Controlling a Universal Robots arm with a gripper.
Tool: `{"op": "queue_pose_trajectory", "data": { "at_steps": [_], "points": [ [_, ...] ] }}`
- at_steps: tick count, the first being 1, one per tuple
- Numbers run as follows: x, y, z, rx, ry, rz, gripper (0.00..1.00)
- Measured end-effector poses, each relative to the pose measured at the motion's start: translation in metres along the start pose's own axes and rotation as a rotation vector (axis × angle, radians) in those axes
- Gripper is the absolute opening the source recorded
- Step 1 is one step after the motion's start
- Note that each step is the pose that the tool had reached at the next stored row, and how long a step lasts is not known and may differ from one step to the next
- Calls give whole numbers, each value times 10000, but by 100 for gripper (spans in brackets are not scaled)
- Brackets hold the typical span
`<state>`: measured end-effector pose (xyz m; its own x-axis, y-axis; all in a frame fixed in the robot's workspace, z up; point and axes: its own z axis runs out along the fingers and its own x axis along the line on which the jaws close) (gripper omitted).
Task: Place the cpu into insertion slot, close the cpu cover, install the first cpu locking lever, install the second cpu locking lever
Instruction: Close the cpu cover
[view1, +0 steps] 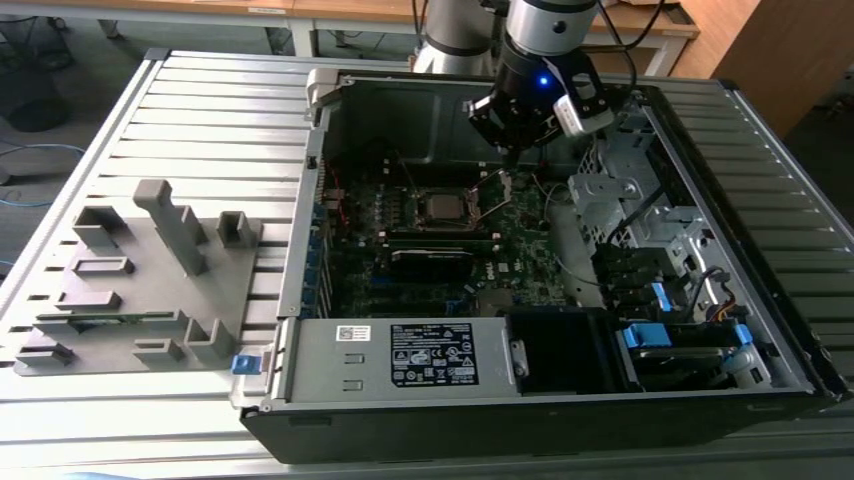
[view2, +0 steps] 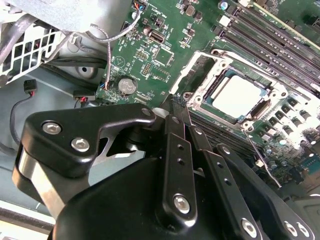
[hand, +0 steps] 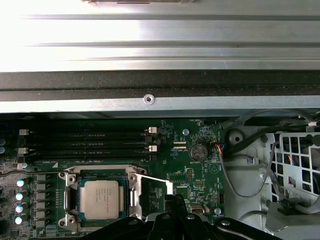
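The cpu (view1: 441, 207) (view2: 239, 95) (hand: 100, 199) lies flat in the insertion slot (hand: 64, 176) on the green motherboard. The cpu cover (view2: 200, 95) (hand: 133, 197) is swung open, and the chip's silver top is uncovered. The open cover stands raised off the board beside the socket, and its end reaches my fingertips. A lever (view2: 263, 161) runs along the socket's other side. My gripper (view1: 514, 160) (view2: 175, 107) (hand: 172, 200) is shut, with its tips just beside the socket at the open cover's end.
Black memory slots (hand: 85, 140) run along one side of the socket. A coin battery (hand: 198, 149) and loose cables (hand: 235, 165) lie close to my fingers. The metal drive cage (view1: 627, 195) stands at the exterior view's right. A grey fixture (view1: 147, 280) sits outside the case.
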<state>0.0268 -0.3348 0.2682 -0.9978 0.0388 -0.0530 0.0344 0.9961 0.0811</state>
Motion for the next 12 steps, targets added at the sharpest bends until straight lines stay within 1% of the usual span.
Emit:
{"op": "queue_pose_trajectory", "data": {
  "at_steps": [6, 12],
  "points": [
    [-24, 1, 3, 0, 0, -1, 11],
    [-24, 1, 3, -1, 0, 0, 11]
  ]
}}
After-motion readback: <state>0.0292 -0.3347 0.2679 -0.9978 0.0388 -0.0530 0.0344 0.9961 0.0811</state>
